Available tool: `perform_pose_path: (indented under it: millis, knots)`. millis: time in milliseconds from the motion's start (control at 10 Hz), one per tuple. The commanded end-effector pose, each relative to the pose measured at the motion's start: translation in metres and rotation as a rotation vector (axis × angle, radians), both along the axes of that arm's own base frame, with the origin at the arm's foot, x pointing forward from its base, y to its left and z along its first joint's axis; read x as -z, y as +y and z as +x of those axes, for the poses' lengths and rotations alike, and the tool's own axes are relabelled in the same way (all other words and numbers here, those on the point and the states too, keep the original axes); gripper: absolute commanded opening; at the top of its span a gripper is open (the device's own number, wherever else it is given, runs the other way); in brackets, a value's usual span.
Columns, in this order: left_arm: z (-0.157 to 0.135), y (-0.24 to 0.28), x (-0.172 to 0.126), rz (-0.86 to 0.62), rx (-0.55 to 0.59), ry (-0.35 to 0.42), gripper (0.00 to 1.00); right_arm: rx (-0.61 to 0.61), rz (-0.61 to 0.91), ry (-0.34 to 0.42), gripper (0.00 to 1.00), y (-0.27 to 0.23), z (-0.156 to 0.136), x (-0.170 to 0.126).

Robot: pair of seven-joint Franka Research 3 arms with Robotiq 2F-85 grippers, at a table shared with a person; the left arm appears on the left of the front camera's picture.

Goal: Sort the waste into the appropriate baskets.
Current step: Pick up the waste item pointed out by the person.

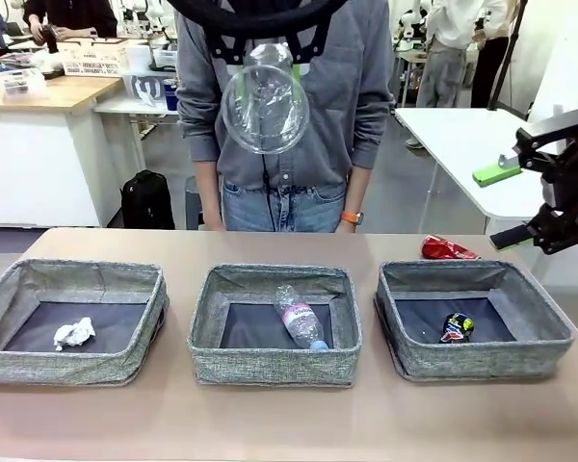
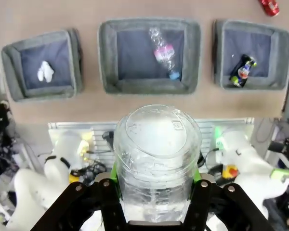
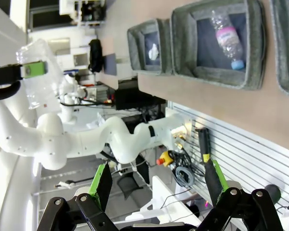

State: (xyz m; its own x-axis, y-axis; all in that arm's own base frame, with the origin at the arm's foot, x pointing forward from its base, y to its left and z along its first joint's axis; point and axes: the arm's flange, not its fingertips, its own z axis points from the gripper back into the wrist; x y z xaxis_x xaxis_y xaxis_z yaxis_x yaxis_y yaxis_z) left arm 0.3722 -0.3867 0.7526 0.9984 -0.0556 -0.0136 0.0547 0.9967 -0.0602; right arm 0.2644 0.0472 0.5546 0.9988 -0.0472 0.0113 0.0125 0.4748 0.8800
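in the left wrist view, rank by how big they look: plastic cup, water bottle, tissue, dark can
1. clear plastic cup, though it's nearest the camera, so this is unsure
2. water bottle
3. dark can
4. crumpled tissue, close to the can

Grip: my left gripper (image 2: 156, 185) clamps a clear plastic cup (image 2: 156, 159), green pads pressed to its sides, its base facing the lens.
Beyond my fingers: three grey baskets in a row on the tan table (image 2: 86, 103).
Left basket (image 2: 41, 65): crumpled white tissue (image 2: 45, 71).
Middle basket (image 2: 149, 55): clear water bottle (image 2: 164, 53), pinkish label.
Right basket (image 2: 253, 53): dark drink can (image 2: 243, 71).
Beyond the right basket: crushed red can (image 2: 269, 6) on the table.
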Motion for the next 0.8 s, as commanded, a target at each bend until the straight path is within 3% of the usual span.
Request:
perform_pose_path:
  millis: [0,200,300,700]
  knots:
    - [-0.009,0.006,0.015,0.012,-0.037,-0.056,0.56,-0.008,0.017,-0.01,1.0,0.0,0.0,-0.001]
    - [-0.002,0.009,0.02,0.018,-0.062,0.02,0.56,-0.008,0.017,-0.01,1.0,0.0,0.0,-0.001]
    - [-0.001,-0.001,0.003,0.0,-0.022,-0.035,0.56,-0.008,0.017,-0.01,1.0,0.0,0.0,-0.001]
    - [-0.001,-0.001,0.003,0.0,-0.022,-0.035,0.56,-0.008,0.017,-0.01,1.0,0.0,0.0,-0.001]
